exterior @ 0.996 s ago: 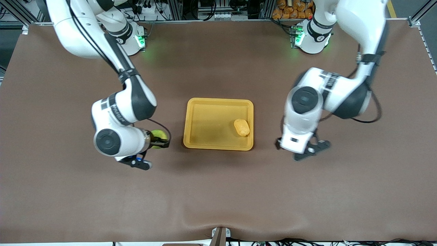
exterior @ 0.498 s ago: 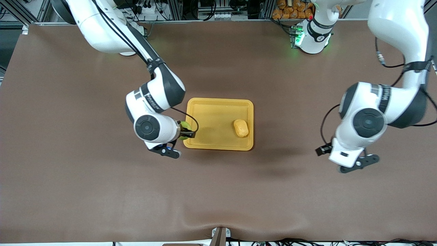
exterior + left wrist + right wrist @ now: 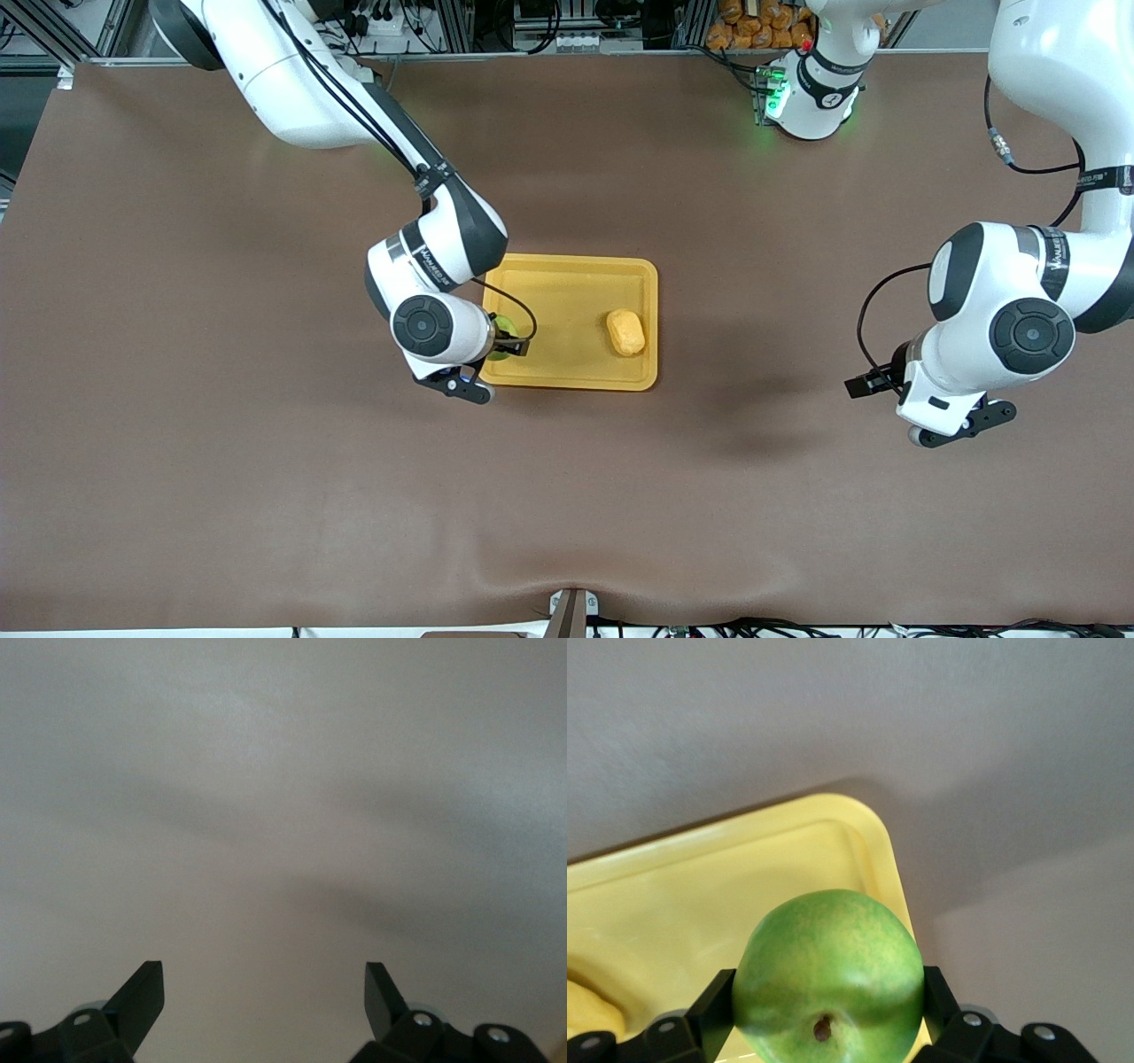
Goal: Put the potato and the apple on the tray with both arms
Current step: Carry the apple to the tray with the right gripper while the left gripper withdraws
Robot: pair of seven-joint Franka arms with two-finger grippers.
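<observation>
The yellow-orange tray (image 3: 567, 266) lies at the middle of the table. The yellow-tan potato (image 3: 626, 331) lies in it, toward the left arm's end. My right gripper (image 3: 507, 340) is shut on the green apple (image 3: 500, 348) and holds it over the tray's corner at the right arm's end. In the right wrist view the apple (image 3: 828, 979) sits between the two fingers above the tray's corner (image 3: 859, 828). My left gripper (image 3: 873, 381) is open and empty over bare table toward the left arm's end; the left wrist view shows its gripper (image 3: 263, 992) with only the table cover under it.
The brown table cover (image 3: 567, 496) stretches all round the tray. Cables and orange bags (image 3: 762, 22) lie past the table's edge by the arm bases.
My right gripper has carried the apple from beside the tray to over the tray's corner. My left arm has swung away from the tray toward its own end of the table.
</observation>
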